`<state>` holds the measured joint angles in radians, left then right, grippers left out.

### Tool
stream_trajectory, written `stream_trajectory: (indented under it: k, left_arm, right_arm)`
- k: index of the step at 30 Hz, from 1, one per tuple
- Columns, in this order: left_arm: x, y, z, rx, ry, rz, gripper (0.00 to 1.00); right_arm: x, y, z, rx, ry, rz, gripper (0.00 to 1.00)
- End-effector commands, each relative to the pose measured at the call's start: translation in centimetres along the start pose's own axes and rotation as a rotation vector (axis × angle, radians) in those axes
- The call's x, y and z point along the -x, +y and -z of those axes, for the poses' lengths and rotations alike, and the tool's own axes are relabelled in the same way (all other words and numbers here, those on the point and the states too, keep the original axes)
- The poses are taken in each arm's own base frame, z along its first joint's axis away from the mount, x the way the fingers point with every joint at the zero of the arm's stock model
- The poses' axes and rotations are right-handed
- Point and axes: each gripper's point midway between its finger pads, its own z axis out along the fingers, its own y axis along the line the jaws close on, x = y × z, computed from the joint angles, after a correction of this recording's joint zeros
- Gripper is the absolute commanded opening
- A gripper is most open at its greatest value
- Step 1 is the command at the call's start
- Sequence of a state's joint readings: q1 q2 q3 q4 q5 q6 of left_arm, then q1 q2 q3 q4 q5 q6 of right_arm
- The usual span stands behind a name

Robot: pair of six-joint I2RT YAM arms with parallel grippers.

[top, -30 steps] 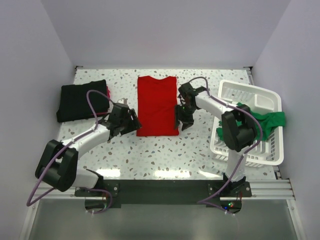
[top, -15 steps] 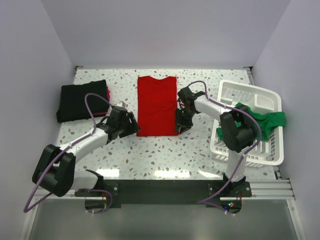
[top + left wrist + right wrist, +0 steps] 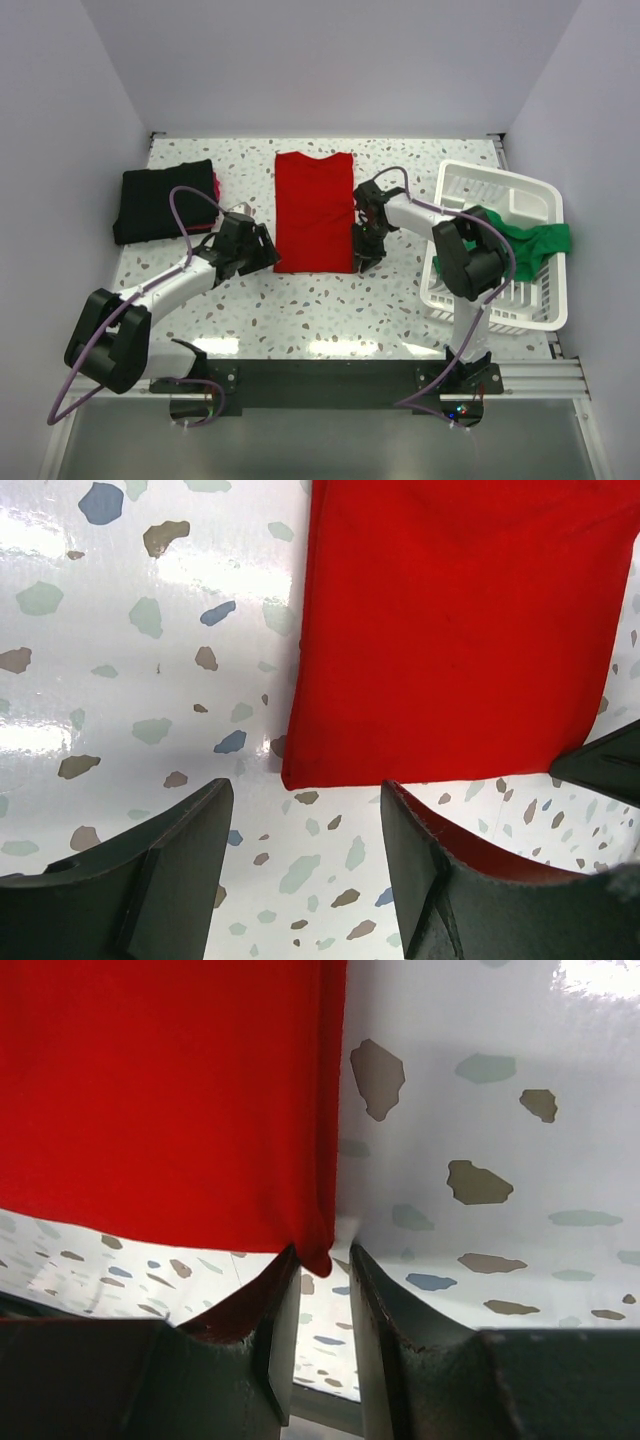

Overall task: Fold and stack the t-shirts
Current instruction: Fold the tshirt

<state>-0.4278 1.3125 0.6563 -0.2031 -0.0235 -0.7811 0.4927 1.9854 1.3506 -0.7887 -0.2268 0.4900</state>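
Red shirt (image 3: 314, 210) flat between both claws. Left claw (image 3: 305, 800) gaping and empty, shirt's near corner just ahead of its fingers. Right claw (image 3: 325, 1260) close-set around the other near corner; pinched or merely flanked, cannot tell.

Speckled table (image 3: 330, 300); red t-shirt (image 3: 314, 210) flat at its middle; folded black t-shirt (image 3: 165, 200) left; white basket (image 3: 480, 190) right.

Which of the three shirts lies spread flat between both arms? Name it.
The red t-shirt, spread flat at centre. The black one sits folded at far left; the green one hangs over the white basket at right.
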Motion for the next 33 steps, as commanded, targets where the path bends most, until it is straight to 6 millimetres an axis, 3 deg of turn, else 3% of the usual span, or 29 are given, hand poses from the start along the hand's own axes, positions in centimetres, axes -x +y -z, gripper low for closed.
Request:
stream_trajectory:
  k: [1,8,13,23,33]
  left_arm:
    - [0.6,-0.3,0.0,-0.007,-0.025,-0.022,0.65]
    - [-0.1,0.3,-0.8,0.028,0.02,-0.031,0.63]
    - [-0.7,0.0,-1.9,0.018,0.055,-0.035,0.57]
    - [-1.8,-0.3,-3.2,0.015,0.111,-0.041,0.43]
    - [-4.4,0.1,-3.2,0.016,0.193,-0.034,0.3]
  right_arm:
    - [0.7,0.0,-0.4,-0.009,-0.024,0.015,0.29]
    - [0.4,-0.1,-1.0,-0.004,-0.001,0.023,0.16]
    - [0.3,-0.1,-0.9,-0.006,-0.001,0.026,0.06]
    - [0.3,0.2,-0.8,-0.004,0.004,0.033,0.02]
    - [0.7,0.5,-0.6,-0.004,-0.004,0.035,0.0]
